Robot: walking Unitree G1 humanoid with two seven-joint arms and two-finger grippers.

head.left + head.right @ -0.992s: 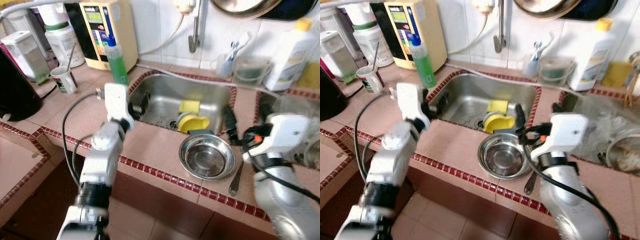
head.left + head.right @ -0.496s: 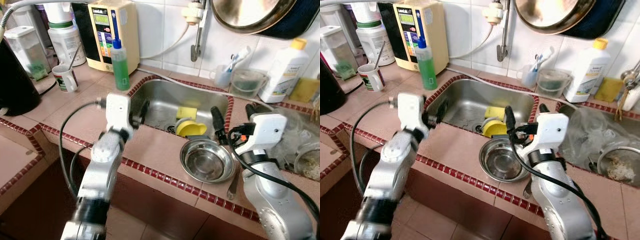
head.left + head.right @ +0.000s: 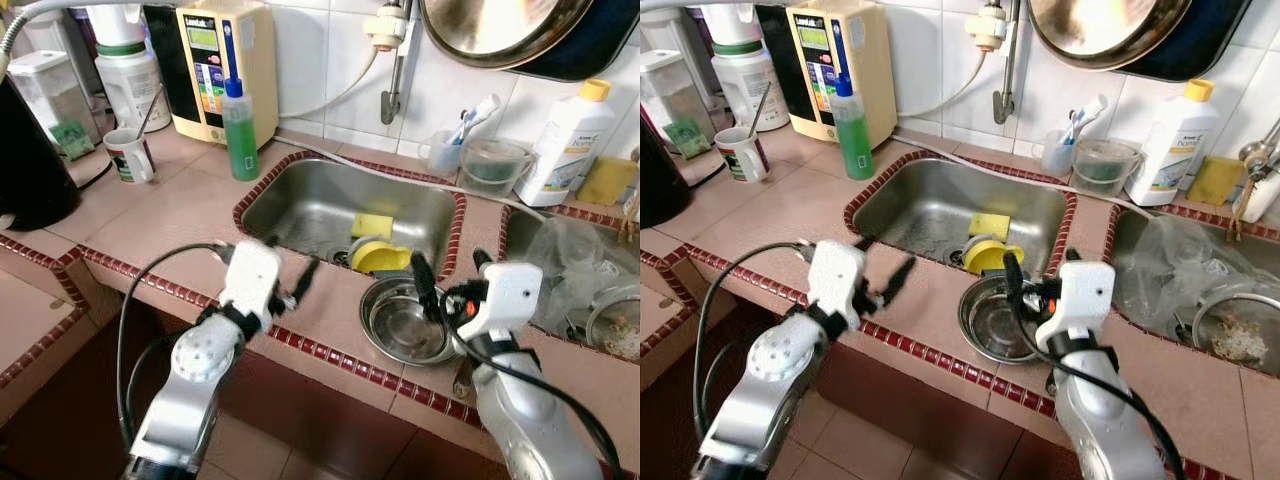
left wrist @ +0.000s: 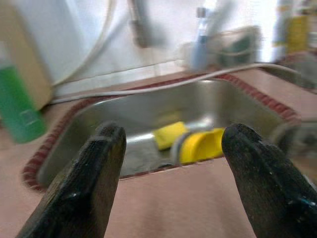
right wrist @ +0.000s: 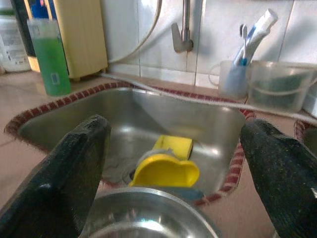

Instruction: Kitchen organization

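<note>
The steel bowl (image 3: 407, 322) sits empty on the pink tiled counter (image 3: 170, 215), at the front right corner of the sink (image 3: 310, 200), with a utensil lying on the counter beside its right side. Going from the left along the counter: a dark appliance (image 3: 30, 170), a white mug (image 3: 130, 157) with a spoon in it, a cream water unit (image 3: 222, 62) against the wall, and a green soap bottle (image 3: 240, 125) just in front of it. The left gripper (image 3: 290, 275) hovers over the counter's front strip, left of the bowl, its fingers spread apart and holding nothing. In the sink lie a yellow sponge (image 3: 373, 225) and a yellow scoop-like piece (image 3: 382, 257) by the drain. The right gripper (image 3: 448, 283) hangs above the bowl's right half, fingers wide apart and empty. Behind it stand a toothbrush cup (image 3: 445, 150), a clear tub (image 3: 494, 165) and a white detergent bottle (image 3: 570, 140); a second basin (image 3: 590, 270) at the far right holds crumpled plastic.
</note>
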